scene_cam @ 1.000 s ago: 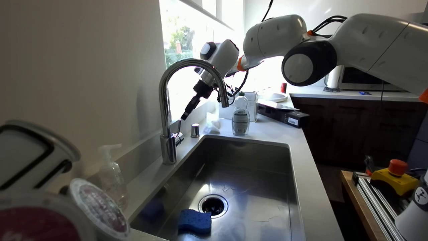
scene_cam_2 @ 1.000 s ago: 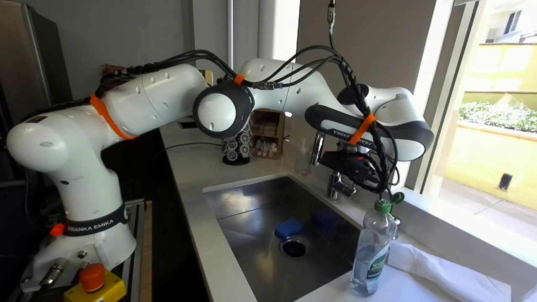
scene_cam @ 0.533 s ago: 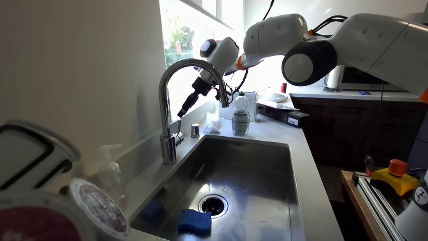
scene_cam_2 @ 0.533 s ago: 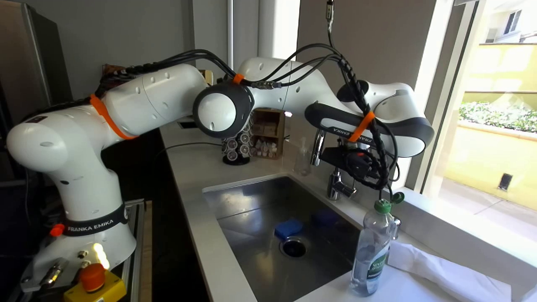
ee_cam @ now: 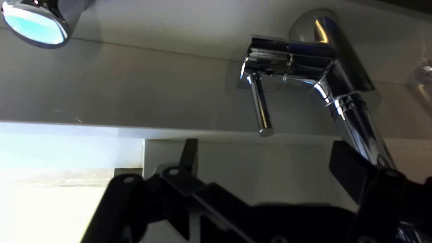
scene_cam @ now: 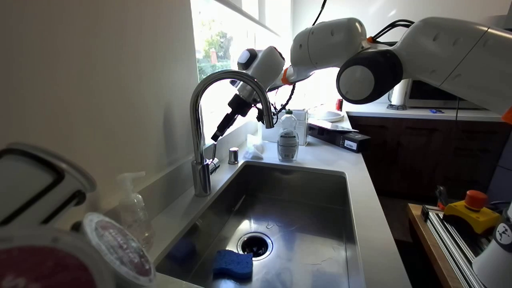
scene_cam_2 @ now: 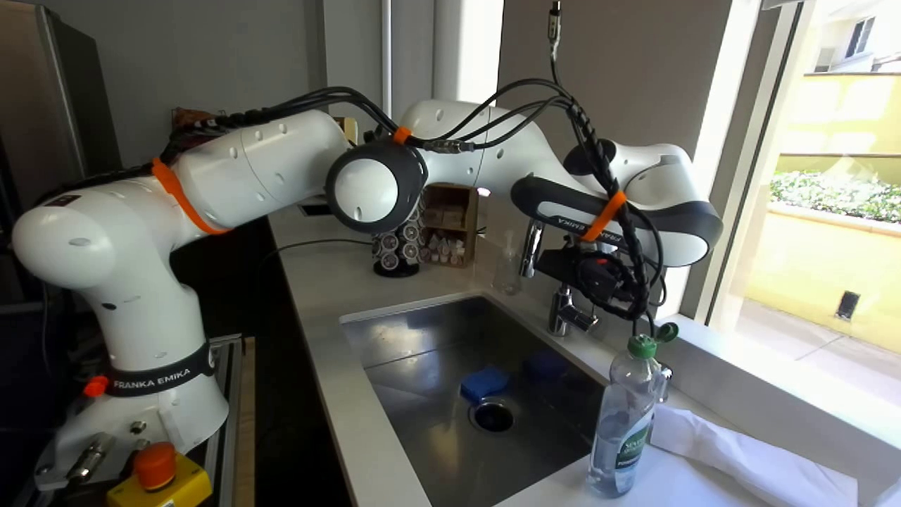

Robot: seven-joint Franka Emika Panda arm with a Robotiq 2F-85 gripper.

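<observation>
Your gripper [ee_cam: 265, 144] stands spread before the faucet lever [ee_cam: 260, 105] in the wrist view, hangs just above it by the gooseneck spout [scene_cam: 196, 120] in an exterior view, and sits beyond a dish-soap bottle [scene_cam_2: 622, 422] in an exterior view.

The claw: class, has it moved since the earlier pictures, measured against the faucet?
Yes, slightly: in an exterior view the claw has risen, its tip now appearing a little higher against the faucet.

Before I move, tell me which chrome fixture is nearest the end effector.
The faucet: its lever points up toward the open end effector, while the short chrome cylinder stands farther off.
</observation>
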